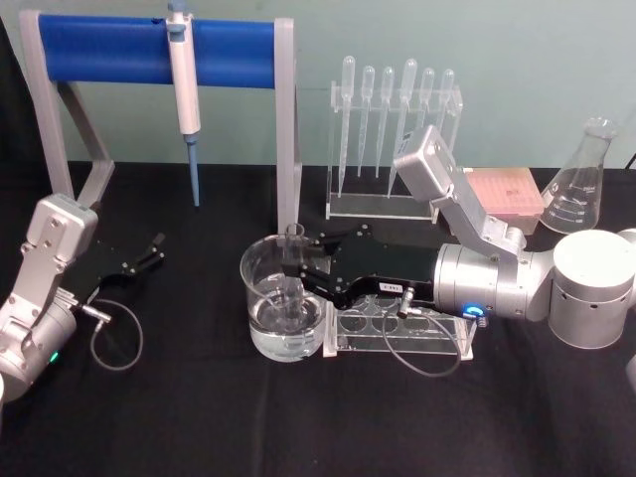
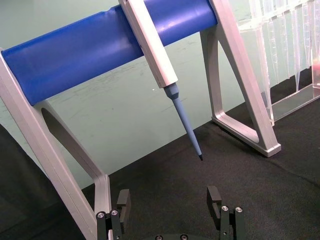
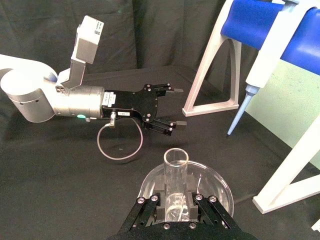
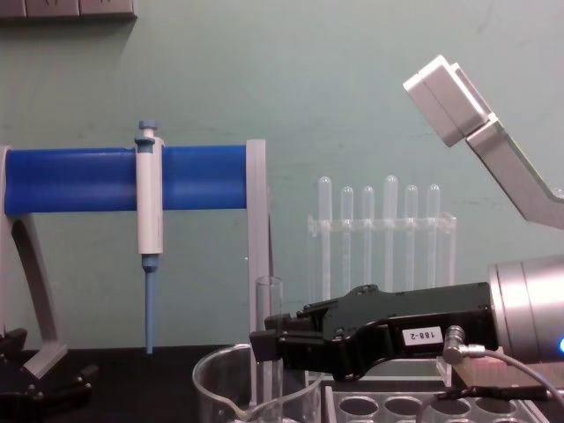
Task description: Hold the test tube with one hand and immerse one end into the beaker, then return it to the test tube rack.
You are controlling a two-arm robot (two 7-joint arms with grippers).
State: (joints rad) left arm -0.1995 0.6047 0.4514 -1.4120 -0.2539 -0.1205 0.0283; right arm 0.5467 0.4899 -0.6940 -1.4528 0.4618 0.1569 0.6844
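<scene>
The clear test tube (image 1: 293,260) stands upright with its lower end down inside the glass beaker (image 1: 254,298), which holds a little water. My right gripper (image 1: 295,274) reaches in from the right and is shut on the tube's middle, above the beaker's rim. In the right wrist view the tube (image 3: 176,172) rises between the right gripper (image 3: 172,209) fingers over the beaker (image 3: 216,181). The chest view shows the tube (image 4: 269,330), the right gripper (image 4: 266,345) and the beaker (image 4: 214,379). My left gripper (image 1: 149,253) rests open on the table at the left, holding nothing.
A blue-barred stand (image 1: 159,48) with a white-and-blue pipette (image 1: 185,99) is at the back left. A rack of plastic pipettes (image 1: 396,109) stands behind the beaker. A clear tube rack (image 1: 397,333) lies under my right wrist. A pink box (image 1: 507,194) and a flask (image 1: 579,184) sit far right.
</scene>
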